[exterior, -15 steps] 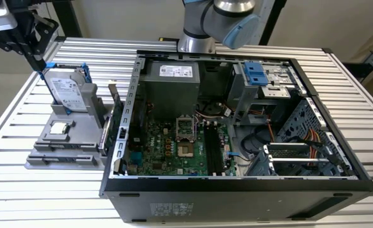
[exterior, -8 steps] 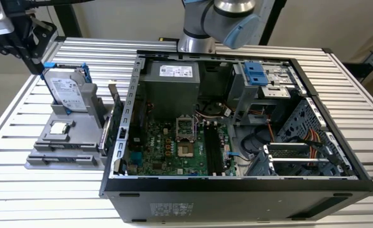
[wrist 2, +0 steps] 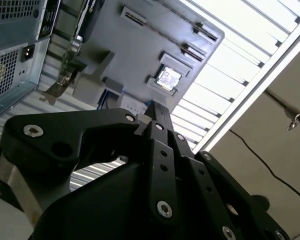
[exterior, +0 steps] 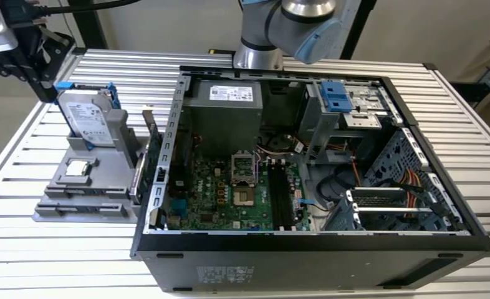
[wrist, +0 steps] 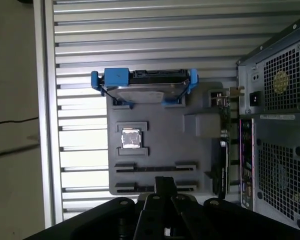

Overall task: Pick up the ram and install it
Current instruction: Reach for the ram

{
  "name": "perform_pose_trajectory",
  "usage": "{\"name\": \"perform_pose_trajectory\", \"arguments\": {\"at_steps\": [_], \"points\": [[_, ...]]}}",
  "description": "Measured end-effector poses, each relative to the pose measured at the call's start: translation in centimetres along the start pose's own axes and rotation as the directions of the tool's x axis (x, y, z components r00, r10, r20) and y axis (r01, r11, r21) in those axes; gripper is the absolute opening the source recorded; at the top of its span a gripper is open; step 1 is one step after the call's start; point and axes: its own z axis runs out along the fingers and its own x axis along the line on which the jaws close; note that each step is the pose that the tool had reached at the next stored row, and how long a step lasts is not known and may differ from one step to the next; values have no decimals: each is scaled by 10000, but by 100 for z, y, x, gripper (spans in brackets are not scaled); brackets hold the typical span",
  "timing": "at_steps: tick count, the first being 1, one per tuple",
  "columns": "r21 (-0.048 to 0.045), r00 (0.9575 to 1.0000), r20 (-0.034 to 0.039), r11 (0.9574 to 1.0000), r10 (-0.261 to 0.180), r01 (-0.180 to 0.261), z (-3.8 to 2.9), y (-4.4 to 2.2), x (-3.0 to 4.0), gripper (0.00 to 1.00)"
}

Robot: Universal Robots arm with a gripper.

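Gripper: black two-finger gripper hangs high over a grey plastic parts holder.
Jaws: clenched; the fingers press together in both wrist views, with nothing seen between them.
Ram: I cannot tell where it is or how it looks.
Holder slots: two long narrow slot rows lie nearest the fingertips; whether a stick sits edge-on in them cannot be told.
Board slots: long black slots on the green motherboard, inside the open black tower case.
Layout: in the exterior view the case stands at 3 o'clock of the holder, on a slatted metal table.
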Motion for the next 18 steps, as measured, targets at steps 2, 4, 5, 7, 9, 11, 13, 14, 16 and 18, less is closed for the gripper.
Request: {"name": "perform_pose_trajectory", "arguments": {"at_steps": [2, 4, 5, 7, 9, 11, 13, 14, 16, 18], "points": [[1, 10000, -13, 10000, -15, 15, -1, -21, -18, 0], [1, 10000, -24, 10000, -26, 26, -1, -46, -33, 0], [2, 10000, -29, 10000, -31, 31, -1, -60, -38, 0], [2, 10000, -38, 10000, -38, 38, 0, -93, -47, 0], [3, 10000, -46, 10000, -45, 45, 0, -127, -53, 0], [3, 10000, -53, 10000, -51, 51, 0, -161, -59, 0], [4, 10000, -64, 10000, -57, 57, 0, -194, -66, 0], [4, 10000, -69, 10000, -59, 60, 0, -209, -68, 0], [4, 9999, -79, 10000, -65, 65, 1, -238, -74, 0], [6, 9999, -90, 10000, -71, 71, 0, -270, -79, 0]]}}
